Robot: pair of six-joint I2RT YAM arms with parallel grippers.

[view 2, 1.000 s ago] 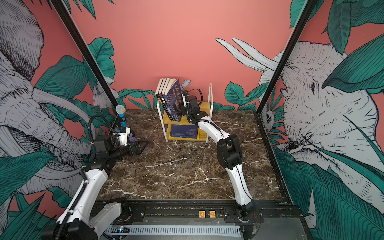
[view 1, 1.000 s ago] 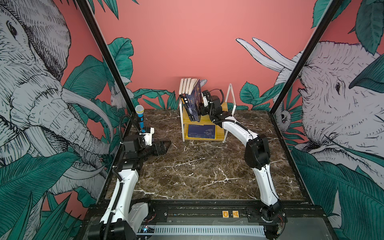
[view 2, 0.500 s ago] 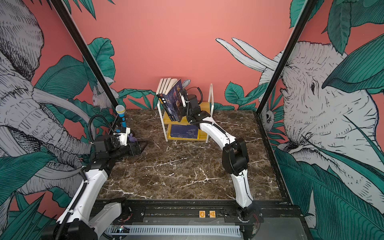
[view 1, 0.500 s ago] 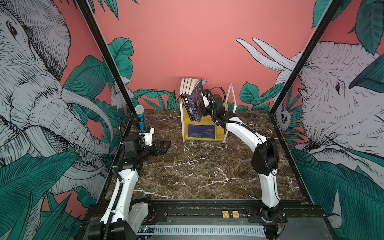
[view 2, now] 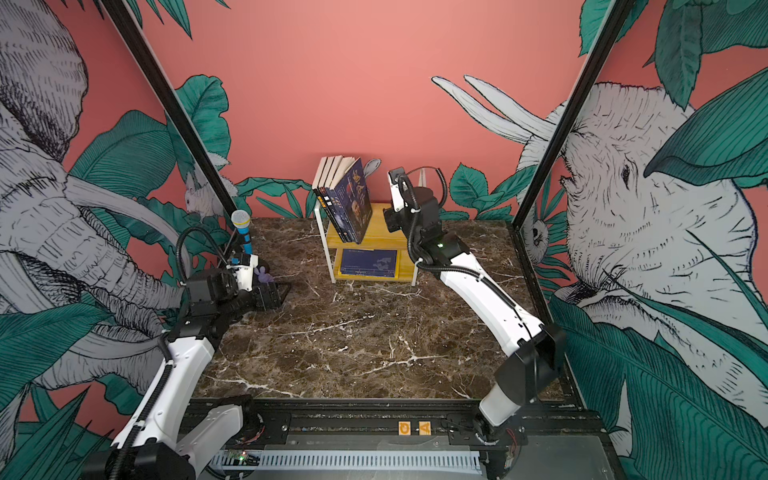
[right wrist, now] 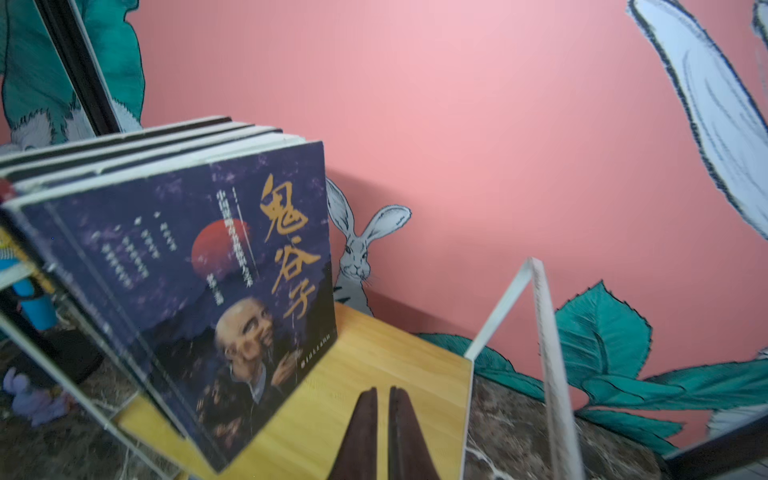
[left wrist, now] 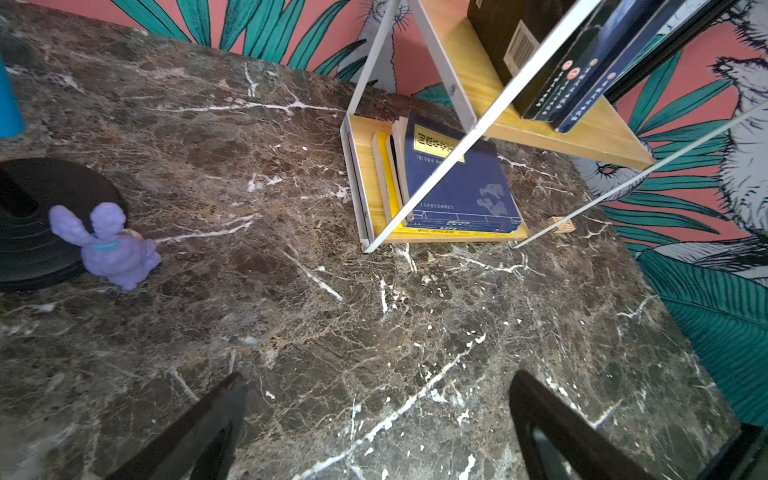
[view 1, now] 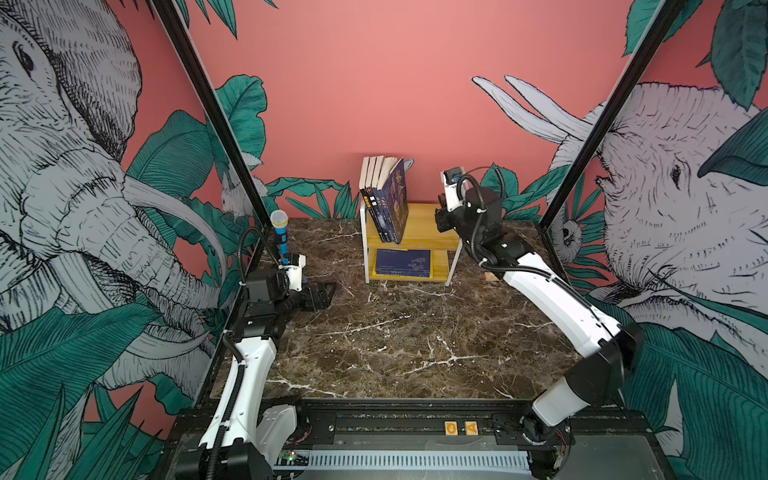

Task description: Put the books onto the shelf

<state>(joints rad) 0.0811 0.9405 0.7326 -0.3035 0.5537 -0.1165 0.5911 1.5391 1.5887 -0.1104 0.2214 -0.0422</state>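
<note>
The books stand in a row just beside the right gripper, at its 9 o'clock in both top views. That gripper's two dark jaws are almost pressed together, with only a thin slit between them. They hold nothing. They hang just over the bare yellow top board of the shelf and do not touch the books. The nearest book is dark blue, with gold writing and a bald man's face on it. The row leans over, tops toward 9 o'clock. It stands at the 9 o'clock end of the top board, by the white frame.

On the bottom board a flat blue book with a yellow label lies face up on top of a yellow book. The shelf sits at 12 o'clock on the brown stone table, close to the pink wall. A small wooden block lies on the table just by the shelf's 3 o'clock foot.

The left gripper is well apart from the shelf, at 9 o'clock on the table. Its jaws are spread wide and empty, low over the stone. Near it, toward 12 o'clock, stand a purple toy and a blue microphone with a grey head.
</note>
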